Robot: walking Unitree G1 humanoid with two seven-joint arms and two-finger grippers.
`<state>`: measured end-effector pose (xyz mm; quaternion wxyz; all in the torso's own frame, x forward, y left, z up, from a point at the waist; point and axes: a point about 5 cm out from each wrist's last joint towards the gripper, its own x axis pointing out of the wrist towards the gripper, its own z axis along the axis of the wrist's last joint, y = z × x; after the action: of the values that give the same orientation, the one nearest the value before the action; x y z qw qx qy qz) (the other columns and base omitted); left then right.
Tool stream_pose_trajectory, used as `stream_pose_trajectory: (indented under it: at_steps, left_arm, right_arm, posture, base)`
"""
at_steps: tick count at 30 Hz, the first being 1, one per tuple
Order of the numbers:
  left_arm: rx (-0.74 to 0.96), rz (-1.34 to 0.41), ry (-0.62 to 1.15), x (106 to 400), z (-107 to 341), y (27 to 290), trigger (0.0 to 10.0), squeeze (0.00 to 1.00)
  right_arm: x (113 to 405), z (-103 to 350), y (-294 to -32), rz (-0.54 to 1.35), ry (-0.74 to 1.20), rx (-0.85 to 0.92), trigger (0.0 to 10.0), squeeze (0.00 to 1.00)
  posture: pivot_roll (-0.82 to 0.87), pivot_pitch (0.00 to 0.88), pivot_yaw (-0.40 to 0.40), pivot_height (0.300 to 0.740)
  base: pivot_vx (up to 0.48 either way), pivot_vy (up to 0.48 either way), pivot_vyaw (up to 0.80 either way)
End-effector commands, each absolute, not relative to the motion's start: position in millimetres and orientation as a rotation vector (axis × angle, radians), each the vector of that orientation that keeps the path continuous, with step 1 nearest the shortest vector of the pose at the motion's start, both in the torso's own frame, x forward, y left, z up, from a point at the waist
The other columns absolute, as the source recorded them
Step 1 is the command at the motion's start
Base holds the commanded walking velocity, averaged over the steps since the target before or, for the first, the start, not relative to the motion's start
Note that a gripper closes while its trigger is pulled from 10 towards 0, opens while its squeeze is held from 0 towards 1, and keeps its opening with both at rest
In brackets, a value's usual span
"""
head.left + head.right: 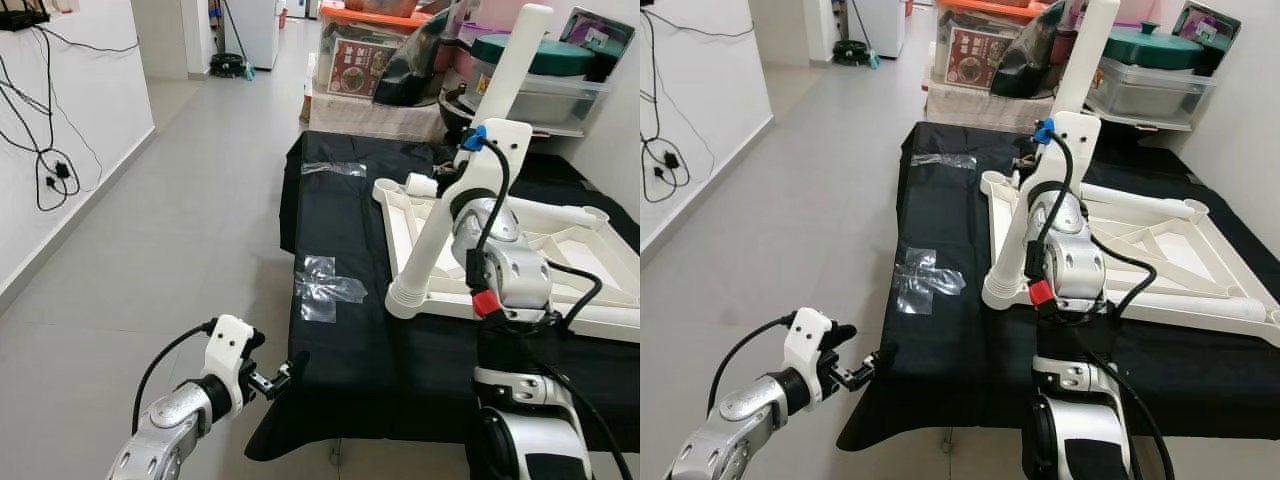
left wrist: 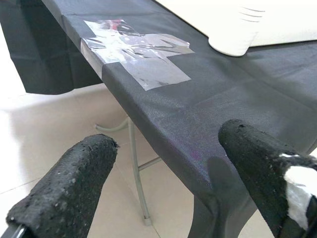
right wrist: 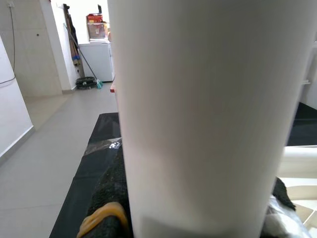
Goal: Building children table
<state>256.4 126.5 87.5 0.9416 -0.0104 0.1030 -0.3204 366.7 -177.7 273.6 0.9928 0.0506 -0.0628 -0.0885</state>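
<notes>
Nearest me, the left gripper (image 1: 283, 378) hung low beside the near corner of the black cloth (image 1: 345, 330), its two fingers (image 2: 74, 188) spread apart with nothing between them; one fingertip sat right against the draped cloth edge, though I could not tell if it touched. Under that corner a thin metal leg (image 2: 137, 178) stood on the pale tiled floor (image 1: 180, 230). Clear tape (image 1: 325, 285) was stuck in a rough cross on the cloth near its left edge, and another strip (image 1: 335, 168) lay farther back.

On the cloth lay the white tabletop (image 1: 560, 250), upside down, its ribs and raised rim facing up. The right arm reached over it, and the right gripper (image 3: 188, 218) was closed around a white table leg (image 1: 455, 190). That leg leaned to the right, its ribbed lower end (image 1: 408, 297) resting at the near left corner of the tabletop. A second white leg (image 1: 545, 212) lay flat across the tabletop behind.

Storage boxes (image 1: 540, 95) and a green lid (image 1: 530, 55) were piled at the far end. Black cables (image 1: 45, 160) hung on the left wall.
</notes>
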Motion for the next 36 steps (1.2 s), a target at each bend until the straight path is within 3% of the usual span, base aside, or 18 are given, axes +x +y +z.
stream_pose_trajectory:
  at_steps: [1,6,7,8,21,26,31,35,36]
  left_arm:
    - [-0.025,-0.664,0.229,256,84,124,10.0,0.00]
    - [-0.024,-0.664,0.228,256,84,124,10.0,0.00]
    - [-0.024,-0.664,0.229,256,84,124,10.0,0.00]
    - [-0.024,-0.664,0.229,256,84,124,10.0,0.00]
    - [-0.022,-0.673,0.234,256,84,125,10.0,0.00]
    - [-0.021,-0.675,0.235,256,83,125,10.0,0.00]
    - [-0.020,-0.675,0.233,257,84,125,10.0,0.00]
    - [-0.021,-0.673,0.231,257,84,125,10.0,0.00]
    - [-0.022,-0.673,0.229,257,84,124,10.0,0.00]
  right_arm:
    - [364,277,-181,-0.189,-0.151,0.123,10.0,0.00]
    - [363,278,-180,-0.188,-0.156,0.126,10.0,0.00]
    - [363,279,-179,-0.187,-0.162,0.127,10.0,0.54]
    - [363,281,-179,-0.187,-0.175,0.127,10.0,1.00]
    - [358,304,-183,-0.137,-0.294,0.104,10.0,1.00]
    - [359,310,-183,-0.033,-0.321,0.089,10.0,1.00]
    - [363,317,-188,0.083,-0.329,-0.007,10.0,1.00]
    - [376,315,-207,0.133,-0.262,-0.128,10.0,1.00]
    - [380,312,-214,0.152,-0.223,-0.161,10.0,0.00]
  posture:
    - [-0.04,0.000,-0.103,0.740]
    - [-0.03,0.000,-0.103,0.740]
    - [-0.03,0.000,-0.103,0.740]
    - [-0.03,0.000,-0.102,0.740]
    - [-0.04,0.000,-0.095,0.740]
    - [-0.04,0.000,-0.093,0.740]
    - [-0.03,0.000,-0.096,0.740]
    - [-0.03,0.000,-0.098,0.740]
    - [-0.03,0.000,-0.100,0.740]
  base:
    - [0.000,0.000,0.00]
    - [0.000,0.000,0.00]
    - [0.000,0.000,0.00]
    - [0.000,0.000,0.00]
    - [0.000,0.000,0.00]
    - [0.000,0.000,0.00]
    - [0.000,0.000,0.00]
    - [0.000,0.000,0.00]
    - [0.000,0.000,0.00]
